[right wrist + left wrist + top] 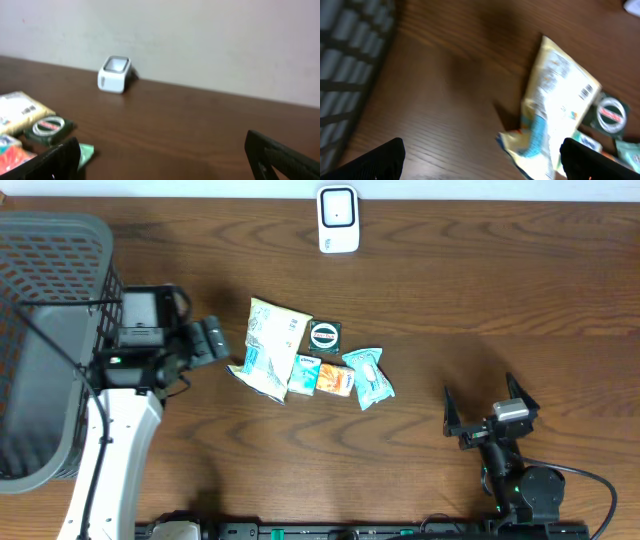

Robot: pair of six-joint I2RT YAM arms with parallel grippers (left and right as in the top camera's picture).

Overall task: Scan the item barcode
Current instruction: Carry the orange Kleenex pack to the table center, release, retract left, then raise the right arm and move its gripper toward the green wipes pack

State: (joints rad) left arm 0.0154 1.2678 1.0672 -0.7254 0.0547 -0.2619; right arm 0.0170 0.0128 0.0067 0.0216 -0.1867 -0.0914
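Cream plastic snack bag (268,346) lies untouched, well apart from the white boxy scanner (338,220); our left gripper (215,340) and right gripper (487,410) gape empty, so we judge nothing done.

blurry barcode (588,92) on snack bag (554,95)

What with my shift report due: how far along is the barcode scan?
Done: nothing visible; no item is at the scanner by the table's far edge. In hand: nothing. The left claw is open and empty beside the snack bag, whose barcode faces up; the right claw is open, apart from the pile. Left: grasp an item and present its barcode to the scanner.
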